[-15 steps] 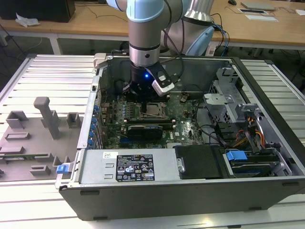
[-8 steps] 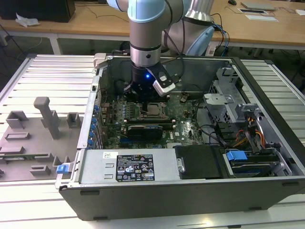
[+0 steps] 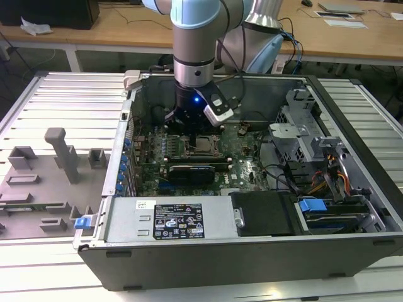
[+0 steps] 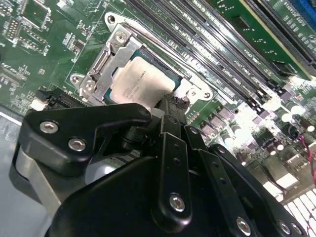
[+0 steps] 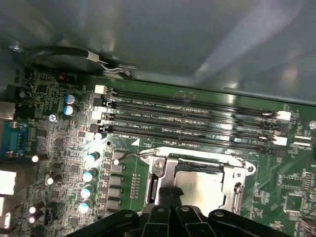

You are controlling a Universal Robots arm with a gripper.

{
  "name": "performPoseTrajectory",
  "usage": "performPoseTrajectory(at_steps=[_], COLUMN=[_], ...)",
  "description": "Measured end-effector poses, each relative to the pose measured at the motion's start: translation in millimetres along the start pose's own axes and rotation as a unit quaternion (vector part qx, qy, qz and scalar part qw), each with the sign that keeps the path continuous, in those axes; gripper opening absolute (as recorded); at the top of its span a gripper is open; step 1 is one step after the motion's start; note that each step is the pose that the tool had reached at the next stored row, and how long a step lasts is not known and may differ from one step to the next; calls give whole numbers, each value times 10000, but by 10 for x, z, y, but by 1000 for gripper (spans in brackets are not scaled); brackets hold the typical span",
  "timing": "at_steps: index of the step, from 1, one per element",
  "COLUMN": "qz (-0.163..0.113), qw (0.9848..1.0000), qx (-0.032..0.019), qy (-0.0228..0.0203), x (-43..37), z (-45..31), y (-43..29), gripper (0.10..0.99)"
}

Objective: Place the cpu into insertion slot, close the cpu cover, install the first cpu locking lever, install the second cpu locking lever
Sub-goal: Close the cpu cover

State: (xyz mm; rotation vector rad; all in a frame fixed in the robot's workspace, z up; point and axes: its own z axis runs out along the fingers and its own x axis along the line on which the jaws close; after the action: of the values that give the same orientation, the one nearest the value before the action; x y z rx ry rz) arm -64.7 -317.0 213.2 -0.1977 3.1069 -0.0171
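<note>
The cpu [image 4: 140, 86] lies flat in the insertion slot [image 3: 203, 145] on the green motherboard [image 4: 44, 54], its pale face showing. The metal cpu cover [image 4: 104, 64] lies down around it, framing it through its window. A thin wire locking lever [image 4: 163, 44] runs along the socket's edge by the memory slots. In the first wrist view the cpu [image 5: 202, 185] sits inside the cpu cover [image 5: 197, 162], and the locking lever [image 5: 136, 154] ends in a hook beside the socket. My gripper [image 4: 170, 106] hovers right at the socket's edge, fingers together with nothing between them; the gripper [image 3: 189, 128] stands at the left side of the socket.
Long black memory slots [image 5: 197, 123] run beside the socket. Capacitors [image 5: 89, 175] stand in a row near its corner. A black card [image 3: 192, 171] sits in front of the socket. The case walls [image 3: 208, 248], a drive cage [image 3: 296, 135] and cables [image 3: 334, 173] enclose the board.
</note>
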Motion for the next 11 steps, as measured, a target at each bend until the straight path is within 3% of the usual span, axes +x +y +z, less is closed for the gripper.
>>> performPoseTrajectory(at_steps=[1, 2, 6, 8, 11], qz=[0, 0, 0, -1, 0], qw=[10000, 10000, 10000, 10000, 10000], qx=[0, 0, 0, 0, 0], qy=[0, 0, 0, 0, 3], x=[-2, -3, -47, -106, -255], z=[-79, -112, -112, -110, -106], y=[-1, -2, -7, -15, -34], gripper=[106, 106, 106, 106, 106])
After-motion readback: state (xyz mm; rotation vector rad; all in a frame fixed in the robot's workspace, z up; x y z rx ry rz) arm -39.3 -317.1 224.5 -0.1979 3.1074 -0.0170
